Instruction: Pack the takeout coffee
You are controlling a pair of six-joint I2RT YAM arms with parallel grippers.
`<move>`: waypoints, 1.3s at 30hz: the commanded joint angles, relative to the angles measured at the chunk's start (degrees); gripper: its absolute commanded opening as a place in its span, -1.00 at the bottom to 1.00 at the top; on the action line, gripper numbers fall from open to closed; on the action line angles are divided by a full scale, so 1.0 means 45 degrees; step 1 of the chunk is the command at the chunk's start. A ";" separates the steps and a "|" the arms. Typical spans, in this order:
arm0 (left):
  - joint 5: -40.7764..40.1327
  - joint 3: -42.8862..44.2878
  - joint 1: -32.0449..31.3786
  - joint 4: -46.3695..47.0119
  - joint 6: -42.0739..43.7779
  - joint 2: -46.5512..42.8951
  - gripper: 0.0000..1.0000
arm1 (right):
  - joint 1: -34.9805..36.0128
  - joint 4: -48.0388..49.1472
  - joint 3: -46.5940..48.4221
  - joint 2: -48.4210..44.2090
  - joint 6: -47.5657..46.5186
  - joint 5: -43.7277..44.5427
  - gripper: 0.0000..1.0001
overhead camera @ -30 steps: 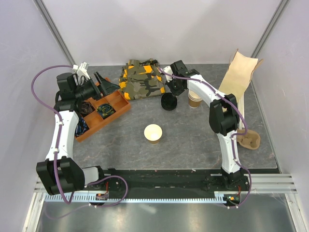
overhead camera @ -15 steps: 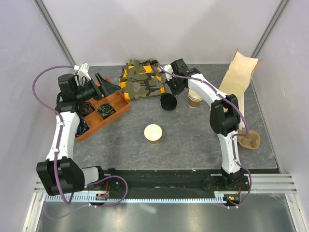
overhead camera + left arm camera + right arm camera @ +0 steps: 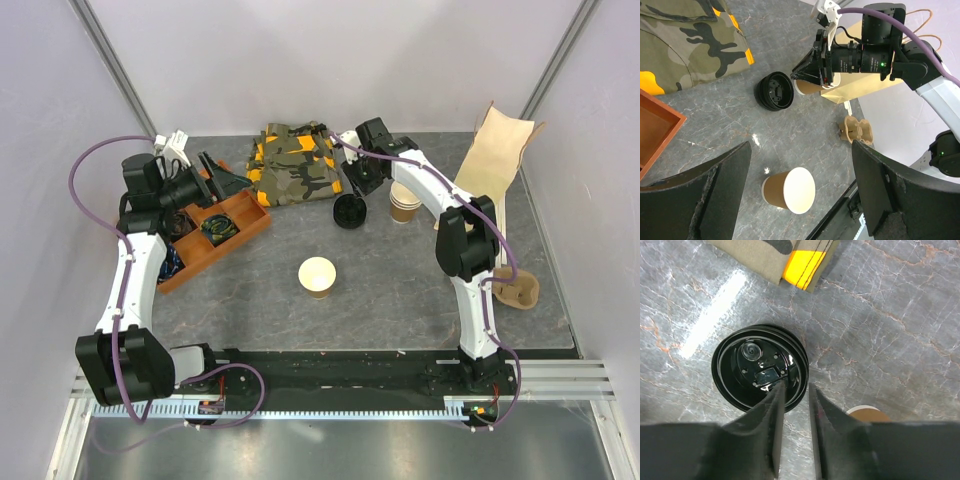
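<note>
No takeout coffee with its lid on is in view. A lidless brown paper cup (image 3: 317, 276) (image 3: 789, 190) stands at the table's middle. A black lid (image 3: 350, 212) (image 3: 759, 365) (image 3: 774, 91) lies upside down on the table behind it. My right gripper (image 3: 353, 195) (image 3: 796, 390) hangs right over the lid, jaws a little apart. Both fingertips are in the air above the rim. My left gripper (image 3: 215, 176) (image 3: 801, 147) is wide open and holds nothing, raised over the orange tray at the left.
A stack of lidless tan cups (image 3: 404, 203) stands just right of the lid. A paper bag (image 3: 492, 160) leans at the back right, a cardboard cup carrier (image 3: 515, 290) lies in front of it. Camouflage cloth (image 3: 295, 165) lies at the back, an orange tray (image 3: 205, 235) at the left.
My right gripper's jaws, shut before, have parted, and the lid still lies flat on the table. The left arm has barely shifted.
</note>
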 commanded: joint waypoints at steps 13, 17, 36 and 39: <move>0.0203 0.0036 -0.0159 0.0643 -0.0047 -0.0188 0.76 | -0.0032 -0.0100 0.0465 0.0292 -0.0054 0.0408 -0.28; 0.0223 0.0036 -0.0178 0.0662 -0.0028 -0.0169 0.76 | -0.0032 -0.0061 0.0445 0.0371 -0.0073 0.0330 -0.27; 0.0203 0.0094 -0.0198 0.0780 -0.0126 0.0007 0.75 | -0.0032 0.0076 0.0562 0.0918 -0.0113 0.0583 -0.32; 0.0223 0.0075 -0.0198 0.0799 -0.0126 0.0007 0.75 | -0.0051 0.0115 0.0523 0.0879 -0.0113 0.0681 -0.44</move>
